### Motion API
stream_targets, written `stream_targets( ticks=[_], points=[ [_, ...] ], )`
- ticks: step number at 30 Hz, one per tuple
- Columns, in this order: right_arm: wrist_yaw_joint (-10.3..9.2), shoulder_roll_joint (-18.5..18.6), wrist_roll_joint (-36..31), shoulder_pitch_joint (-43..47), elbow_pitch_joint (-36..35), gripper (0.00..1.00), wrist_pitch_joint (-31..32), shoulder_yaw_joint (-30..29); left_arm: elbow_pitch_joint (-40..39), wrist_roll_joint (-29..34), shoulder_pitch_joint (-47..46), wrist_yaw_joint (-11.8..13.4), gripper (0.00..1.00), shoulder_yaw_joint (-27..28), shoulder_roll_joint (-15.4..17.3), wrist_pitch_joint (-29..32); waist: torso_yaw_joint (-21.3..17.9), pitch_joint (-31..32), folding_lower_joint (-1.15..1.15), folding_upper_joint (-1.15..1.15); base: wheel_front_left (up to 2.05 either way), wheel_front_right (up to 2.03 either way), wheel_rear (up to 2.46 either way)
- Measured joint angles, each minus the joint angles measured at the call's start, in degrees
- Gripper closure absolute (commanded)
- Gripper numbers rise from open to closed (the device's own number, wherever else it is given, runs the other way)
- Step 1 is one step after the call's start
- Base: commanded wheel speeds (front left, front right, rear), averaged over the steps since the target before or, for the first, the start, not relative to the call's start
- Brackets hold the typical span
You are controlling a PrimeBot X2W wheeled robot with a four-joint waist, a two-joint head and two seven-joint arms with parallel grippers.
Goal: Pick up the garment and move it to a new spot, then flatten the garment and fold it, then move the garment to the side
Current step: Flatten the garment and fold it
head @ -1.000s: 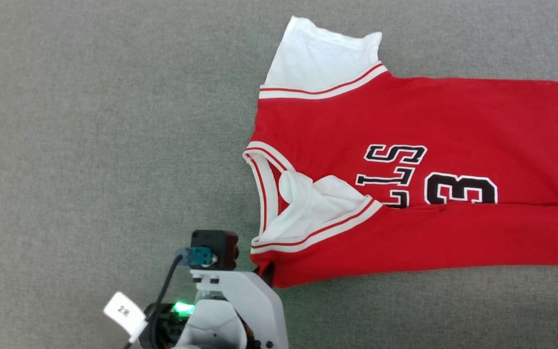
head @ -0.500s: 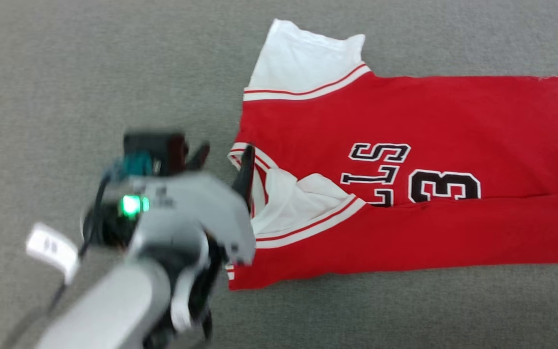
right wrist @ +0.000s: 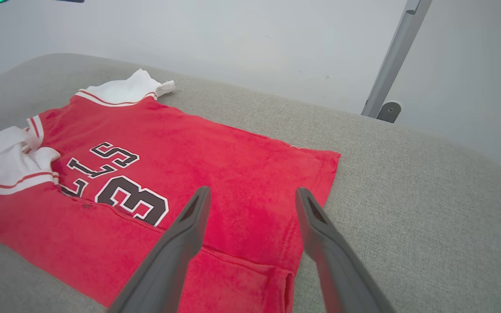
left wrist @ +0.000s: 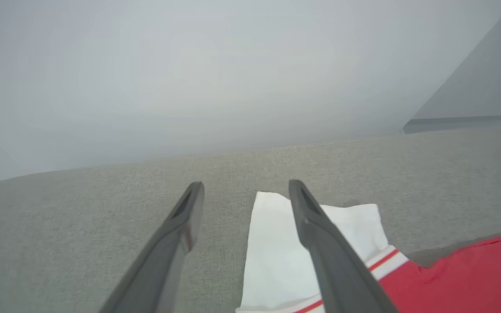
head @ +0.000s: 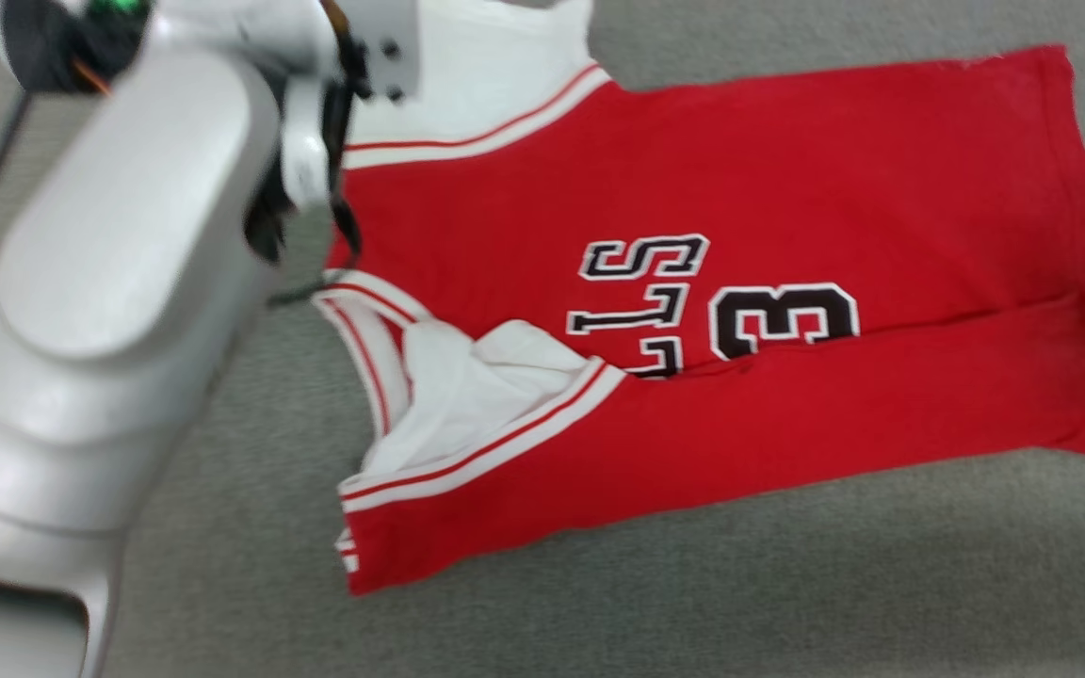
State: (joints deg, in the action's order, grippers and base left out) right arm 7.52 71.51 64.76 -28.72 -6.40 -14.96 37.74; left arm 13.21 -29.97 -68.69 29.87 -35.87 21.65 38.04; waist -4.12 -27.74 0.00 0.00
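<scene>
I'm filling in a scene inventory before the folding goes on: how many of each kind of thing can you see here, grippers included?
garment: 1
grippers: 2 (left gripper, right gripper)
grey padded surface: 1
metal post: 1
Total: 5

Black, white-outlined letters "LS", with part of a third letter, and a large numeral "3" are showing on the red garment, where a folded-over edge is cutting across the print.
</scene>
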Motion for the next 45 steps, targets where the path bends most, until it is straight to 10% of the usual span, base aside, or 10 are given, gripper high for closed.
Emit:
stream_targets(
  ticks=[10,22,23,24,26,35,45],
  points=[
    [0.0,-3.92,-3.13,2.37,-2.11,0.0,0.0,-5.41,18.0,-1.07,-7.44,-4.91,0.0,-1.35,-1.2,4.66,-5.98,-5.3,0.0,0.0,0.0,0.0,0.0],
    [0.0,-4.33,-4.75,3.65,-3.38,0.0,0.0,-7.19,20.7,-2.55,-9.84,0.35,0.0,0.11,-0.22,13.69,-8.65,-9.21,0.0,0.0,0.0,0.0,0.0],
    [0.0,-4.26,-4.74,3.77,-3.33,0.0,0.0,-7.34,20.24,-3.03,-9.78,0.99,0.08,0.59,-0.35,14.0,-8.63,-9.34,0.0,0.0,0.0,0.0,0.0],
    [0.0,-4.17,-4.71,3.89,-3.33,0.0,0.0,-7.45,19.63,-3.34,-9.62,1.0,0.6,0.7,-0.47,14.44,-8.54,-9.4,0.0,0.0,0.0,0.0,0.0],
    [0.0,-3.93,-4.24,3.95,-3.36,0.0,0.0,-7.62,18.55,-3.78,-9.27,1.41,1.0,0.87,-0.52,14.7,-8.28,-9.46,0.0,0.0,0.0,0.0,0.0],
    [0.0,3.25,-1.3,-2.8,-2.68,0.0,6.01,-2.86,16.04,-3.94,-8.63,0.37,1.0,0.0,-2.55,12.02,-6.04,-10.07,0.0,0.0,0.0,0.0,0.0],
    [0.0,-2.05,-1.59,-27.91,9.76,0.0,28.72,5.12,18.07,-4.05,-11.34,-1.34,1.0,-1.18,-7.89,8.26,-1.6,-11.76,0.0,0.0,0.0,0.0,0.0]
  ],
)
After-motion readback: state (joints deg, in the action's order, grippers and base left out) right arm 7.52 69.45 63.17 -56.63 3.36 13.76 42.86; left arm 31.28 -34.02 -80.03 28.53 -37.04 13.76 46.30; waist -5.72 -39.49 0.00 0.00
